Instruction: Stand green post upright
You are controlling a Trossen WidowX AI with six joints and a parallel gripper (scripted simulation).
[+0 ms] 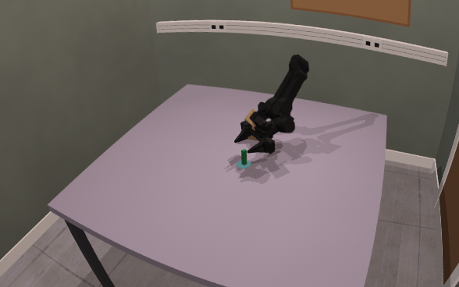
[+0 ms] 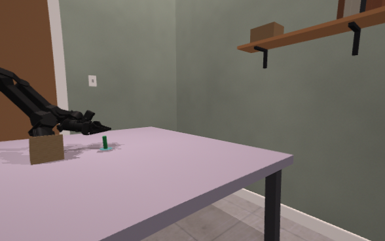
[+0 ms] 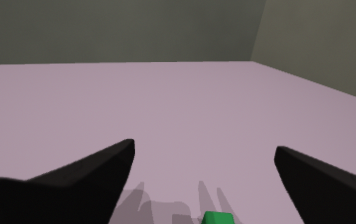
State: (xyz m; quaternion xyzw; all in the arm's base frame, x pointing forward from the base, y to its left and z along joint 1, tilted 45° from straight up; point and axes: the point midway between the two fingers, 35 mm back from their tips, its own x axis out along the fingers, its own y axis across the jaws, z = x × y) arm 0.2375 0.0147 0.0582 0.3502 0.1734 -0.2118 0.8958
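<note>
Green post (image 1: 244, 156) upright on counter (image 1: 164, 203), base on cyan circle (image 1: 243, 164). From top and ext views base looks fully inside the ring, though edge margin too small to confirm.

Pincer (image 1: 250, 143) released, jaws spread wide, nothing between them. Sits just behind and slightly above the post, apart from it. Wrist view: only the post's top shows at the bottom edge, both fingertips well to either side.

Brown box (image 2: 46, 148) near arm base, well apart from post, no part in this.

Judgement: task looks done bar the pull-away.

Risks:
- post is slim and tall, so prob tips easily; a fingertip brushing it on retreat could knock it over or off the circle.
- any dip or sideways swing while nearby = same result.
- safest guess: lift straight up/back w/ jaws kept wide.
</note>
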